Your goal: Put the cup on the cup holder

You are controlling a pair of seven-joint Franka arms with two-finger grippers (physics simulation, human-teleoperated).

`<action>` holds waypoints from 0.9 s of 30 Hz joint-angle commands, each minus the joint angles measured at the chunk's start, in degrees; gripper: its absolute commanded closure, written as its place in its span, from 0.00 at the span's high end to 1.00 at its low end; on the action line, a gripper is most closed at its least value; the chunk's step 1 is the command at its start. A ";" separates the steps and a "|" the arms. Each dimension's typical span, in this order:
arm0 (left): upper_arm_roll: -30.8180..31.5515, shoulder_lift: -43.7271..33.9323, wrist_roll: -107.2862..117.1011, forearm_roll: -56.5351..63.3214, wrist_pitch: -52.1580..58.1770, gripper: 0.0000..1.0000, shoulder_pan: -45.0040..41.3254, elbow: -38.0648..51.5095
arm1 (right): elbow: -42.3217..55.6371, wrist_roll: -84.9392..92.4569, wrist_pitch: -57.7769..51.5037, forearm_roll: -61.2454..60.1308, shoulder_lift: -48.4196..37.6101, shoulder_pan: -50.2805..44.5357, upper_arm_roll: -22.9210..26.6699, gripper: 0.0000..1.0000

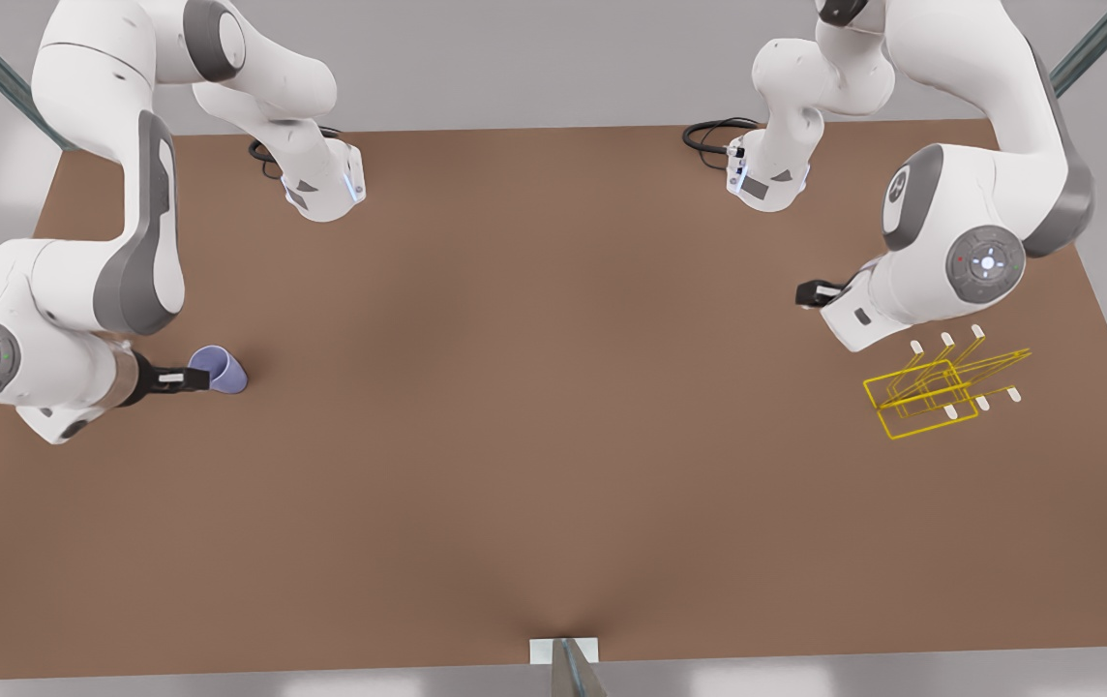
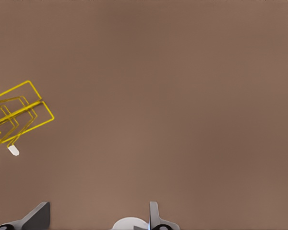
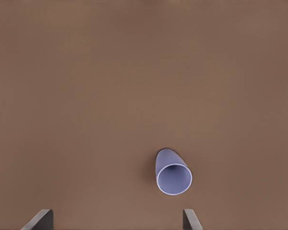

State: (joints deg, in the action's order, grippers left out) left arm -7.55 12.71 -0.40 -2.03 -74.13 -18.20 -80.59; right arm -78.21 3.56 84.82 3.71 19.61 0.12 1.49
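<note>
At the front view's left, the right gripper (image 1: pixel 184 378) is held high over the brown table (image 1: pixel 534 465) with its dark fingers pointing at the cup (image 1: pixel 222 370). In the right wrist view its two fingers (image 3: pixel 42 218) are spread wide and grasp nothing. The cup (image 3: pixel 173 175) sits on the table well below the fingertips, in the gap's line but much nearer one finger than the other. It is plain lavender, and its open mouth faces the wrist camera. In the front view the fingertips look very close to the cup's rim, but they are well above it.

Small grey marks on the two arm bases at the far edge of the table are too small to read.

At the front view's right, the left gripper (image 1: pixel 810 293) hangs above the table, its arm waiting. In the left wrist view its fingers (image 2: pixel 156 215) are parted and hold nothing. The cup holder (image 1: pixel 931 392) stands on the table off to one side of those fingers, apart from them. It is a thin yellow wire frame (image 2: pixel 17 112) with rectangular base loops and slanted prongs ending in white tips. It is well apart from the cup, across the table.
</note>
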 commanded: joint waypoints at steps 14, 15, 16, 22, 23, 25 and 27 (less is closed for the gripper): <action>-0.62 -0.14 2.07 -3.68 -2.78 1.00 0.10 0.08 | -27.70 -4.35 26.36 -0.64 -10.91 5.86 -5.62 1.00; -0.62 -0.14 1.98 -3.68 -2.60 1.00 0.10 0.08 | -27.79 -4.35 26.27 -1.34 -10.64 5.86 -5.62 1.00; -0.62 -0.05 1.63 -3.68 -2.69 1.00 0.45 0.08 | -28.84 -4.35 25.39 -1.43 -10.73 5.95 -5.71 1.00; -0.71 -0.14 1.36 -3.51 -2.25 1.00 0.63 -0.18 | -37.46 -4.35 25.66 -1.43 -14.07 6.30 -6.67 1.00; -0.71 -0.14 1.36 -3.51 -2.25 1.00 0.63 -0.18 | -38.25 -4.35 25.74 -1.43 -14.33 6.39 -6.76 1.00; -0.71 -0.23 1.36 -3.51 -2.08 1.00 0.63 -0.18 | -41.41 -4.35 29.70 -1.43 -14.16 7.53 -6.50 1.00; -0.71 -0.49 1.45 -3.51 -1.90 1.00 0.71 -0.10 | -42.73 -4.35 32.24 -1.43 -13.98 7.71 -5.54 1.00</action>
State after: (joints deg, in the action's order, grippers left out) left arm -8.25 12.36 0.88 -5.57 -76.27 -17.51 -80.77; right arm -120.46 0.46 112.22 2.36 5.64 6.81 -4.01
